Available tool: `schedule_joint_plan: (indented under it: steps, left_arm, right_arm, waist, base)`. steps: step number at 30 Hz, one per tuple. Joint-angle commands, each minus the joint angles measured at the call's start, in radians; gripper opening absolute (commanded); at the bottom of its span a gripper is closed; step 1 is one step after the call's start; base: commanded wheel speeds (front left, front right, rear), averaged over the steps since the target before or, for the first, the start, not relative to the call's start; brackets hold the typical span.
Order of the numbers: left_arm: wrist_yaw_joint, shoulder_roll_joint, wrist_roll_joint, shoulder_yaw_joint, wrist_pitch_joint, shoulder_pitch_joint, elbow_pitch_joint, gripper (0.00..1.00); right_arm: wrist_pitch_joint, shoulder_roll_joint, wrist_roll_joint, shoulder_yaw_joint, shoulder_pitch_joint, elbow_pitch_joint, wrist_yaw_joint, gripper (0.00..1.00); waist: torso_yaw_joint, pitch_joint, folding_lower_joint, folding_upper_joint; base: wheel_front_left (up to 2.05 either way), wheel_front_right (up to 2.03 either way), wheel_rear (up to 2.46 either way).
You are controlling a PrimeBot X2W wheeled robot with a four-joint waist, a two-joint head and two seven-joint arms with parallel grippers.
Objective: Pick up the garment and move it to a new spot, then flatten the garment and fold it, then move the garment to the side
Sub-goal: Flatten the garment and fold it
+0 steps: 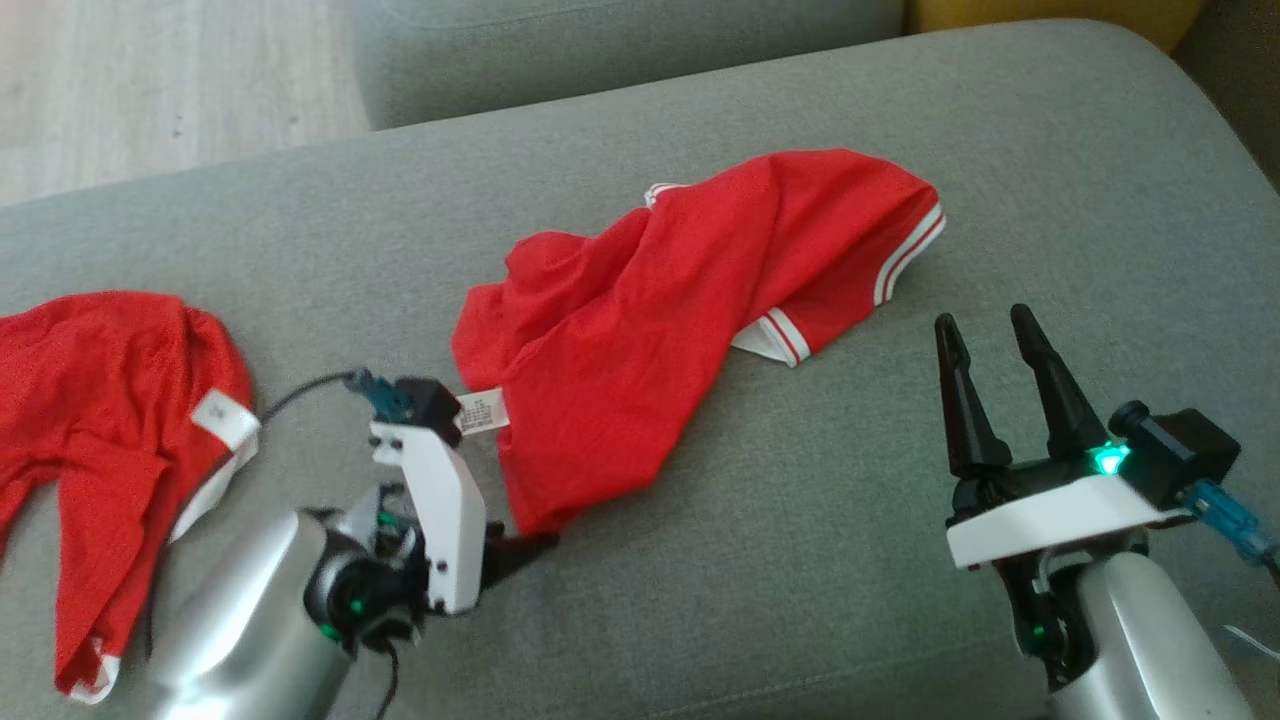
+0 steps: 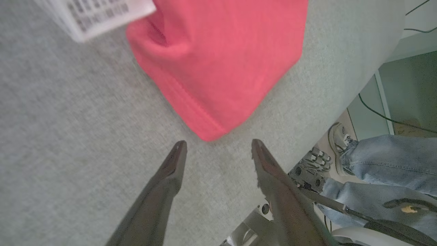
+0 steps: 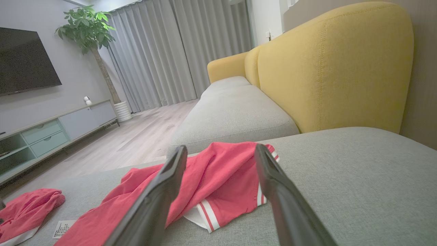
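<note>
Bare grey cushion (image 1: 800,580) is open between the left gripper (image 2: 218,145) and right gripper (image 1: 985,322), also right of the crumpled red garment (image 1: 680,300), which blocks the cushion's middle. Second red garment (image 1: 110,420) covers the far left, with a clear strip between the two. Yellow backrest (image 3: 334,68) walls the far right corner; a person's legs (image 2: 385,164) sit just past the cushion edge near the left gripper.

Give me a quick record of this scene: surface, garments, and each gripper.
surface: grey sofa cushion
main garment: red garment, crumpled, white-striped trim, mid-cushion
label: white care label at its left edge
other garment: second red garment, far left
left gripper: open, fingers just short of the garment's near corner
right gripper: open, right of the garment, holding nothing
</note>
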Motion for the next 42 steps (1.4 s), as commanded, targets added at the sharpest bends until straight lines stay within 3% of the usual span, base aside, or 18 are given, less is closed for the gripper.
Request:
schedule_joint_plan:
  steps: [1, 8, 9, 10, 11, 18, 23, 28, 35, 42]
  left_arm:
    - [-0.006, 0.024, 0.007, 0.036, -0.008, -0.083, -0.009, 1.0]
    - [-0.006, -0.01, 0.012, 0.0, -0.057, -0.152, 0.082, 1.0]
    - [-0.006, -0.013, 0.004, -0.004, -0.066, -0.16, 0.089, 0.8]
    - [-0.006, -0.012, 0.001, -0.013, -0.076, -0.169, 0.093, 0.35]
    - [-0.006, -0.01, -0.002, -0.022, -0.085, -0.176, 0.099, 0.0]
    - [-0.006, 0.038, -0.115, -0.052, -0.085, -0.238, 0.037, 0.0]
    - [-0.006, 0.113, -0.238, 0.023, -0.024, -0.315, -0.094, 0.0]
    - [0.048, 0.189, -0.208, 0.109, -0.057, -0.406, -0.128, 0.0]
    - [0.129, 0.207, -0.159, 0.206, -0.188, -0.526, 0.086, 0.0]
    - [0.107, 0.236, -0.056, 0.215, -0.424, -0.592, 0.366, 0.0]
  right_arm:
    - [-0.011, 0.006, 0.004, 0.024, -0.045, -0.033, 0.008, 1.0]
    - [-0.015, 0.013, 0.007, 0.031, -0.06, -0.027, 0.008, 1.0]
    - [-0.015, 0.014, 0.007, 0.032, -0.061, -0.025, 0.008, 1.0]
    - [-0.015, 0.014, 0.008, 0.034, -0.062, -0.023, 0.008, 1.0]
    - [-0.015, 0.015, 0.008, 0.035, -0.064, -0.021, 0.008, 1.0]
    - [-0.016, 0.018, 0.006, 0.039, -0.061, -0.019, 0.008, 1.0]
    - [-0.007, 0.014, 0.007, 0.043, -0.047, -0.032, 0.008, 1.0]
    - [0.001, 0.012, 0.011, 0.048, -0.049, -0.049, 0.008, 1.0]
    - [0.008, 0.013, 0.022, 0.083, -0.081, -0.064, 0.008, 1.0]
    - [-0.01, 0.02, 0.04, 0.119, -0.132, -0.053, 0.008, 1.0]
  waist:
    - [-0.009, 0.009, 0.0, 0.0]
    - [-0.027, 0.028, 0.0, 0.0]
    - [-0.028, 0.03, 0.0, 0.0]
    - [-0.028, 0.032, 0.0, 0.0]
    - [-0.028, 0.032, 0.0, 0.0]
    - [-0.025, 0.022, 0.0, 0.0]
    - [-0.03, 0.021, 0.0, 0.0]
    - [-0.046, 0.044, 0.0, 0.0]
    - [-0.097, 0.109, 0.0, 0.0]
    - [-0.15, 0.163, 0.0, 0.0]
  base:
    - [0.0, 0.0, 0.0]
    - [0.0, 0.0, 0.0]
    - [0.0, 0.0, 0.0]
    - [0.0, 0.0, 0.0]
    - [0.0, 0.0, 0.0]
    - [0.0, 0.0, 0.0]
    - [0.0, 0.0, 0.0]
    - [0.0, 0.0, 0.0]
    - [0.0, 0.0, 0.0]
    - [0.0, 0.0, 0.0]
